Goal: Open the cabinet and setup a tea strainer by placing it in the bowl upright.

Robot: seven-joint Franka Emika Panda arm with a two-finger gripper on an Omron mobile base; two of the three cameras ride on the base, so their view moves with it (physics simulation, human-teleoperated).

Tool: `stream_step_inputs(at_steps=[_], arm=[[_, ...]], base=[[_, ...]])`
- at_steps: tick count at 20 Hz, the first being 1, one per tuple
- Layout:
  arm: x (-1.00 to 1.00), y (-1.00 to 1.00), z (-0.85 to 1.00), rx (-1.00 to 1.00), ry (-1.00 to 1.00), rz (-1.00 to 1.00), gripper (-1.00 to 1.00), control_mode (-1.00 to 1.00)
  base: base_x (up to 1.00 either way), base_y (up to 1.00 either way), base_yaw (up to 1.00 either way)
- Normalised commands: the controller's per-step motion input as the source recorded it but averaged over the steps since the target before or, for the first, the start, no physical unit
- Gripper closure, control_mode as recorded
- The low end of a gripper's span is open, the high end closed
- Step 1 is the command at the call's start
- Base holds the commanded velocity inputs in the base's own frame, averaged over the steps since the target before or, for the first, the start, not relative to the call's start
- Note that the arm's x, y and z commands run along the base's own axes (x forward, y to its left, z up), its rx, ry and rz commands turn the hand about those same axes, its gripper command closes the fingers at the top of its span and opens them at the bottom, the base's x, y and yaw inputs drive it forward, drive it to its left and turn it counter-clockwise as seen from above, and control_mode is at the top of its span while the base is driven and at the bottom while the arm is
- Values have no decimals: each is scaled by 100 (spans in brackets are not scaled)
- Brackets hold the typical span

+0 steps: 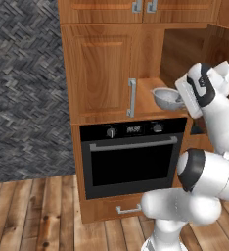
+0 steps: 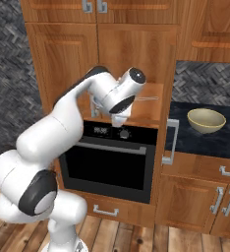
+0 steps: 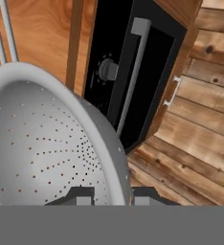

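Observation:
The cabinet (image 1: 99, 73) above the oven has its left door shut, with a silver bar handle (image 1: 131, 97). Its right side stands open, showing a wooden shelf (image 1: 148, 100). The tea strainer (image 1: 166, 98), a silvery perforated half-sphere, is at the front of that open shelf. My gripper (image 1: 185, 100) is shut on its rim. In the hand view the tea strainer (image 3: 42, 143) spreads over the left, and its rim is pinched in my gripper (image 3: 111, 196). The beige bowl (image 2: 206, 120) sits upright on the dark counter (image 2: 186, 133), to the right of the cabinet and apart from my hand.
A black oven (image 1: 131, 157) with a bar handle (image 3: 133, 72) sits directly under the cabinet, with a drawer (image 1: 128, 208) below it. Base cabinets (image 2: 205, 197) stand under the counter. Wall cabinets (image 2: 205, 29) hang above the bowl. The floor (image 3: 195, 119) is wooden planks.

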Motion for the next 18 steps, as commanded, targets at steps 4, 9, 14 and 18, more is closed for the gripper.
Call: stream_step_inputs(at_steps=[4,9,14,18], arm=[[-93,29,0,-12,0,8,100,-100],[-100,12,0,-6,0,11,100,-100],[-100,7,14,-5,0,11,100,-100],[-69,15,31,-12,1,11,100,-100]], base=[[0,0,0],[0,0,0],[0,0,0],[0,0,0]])
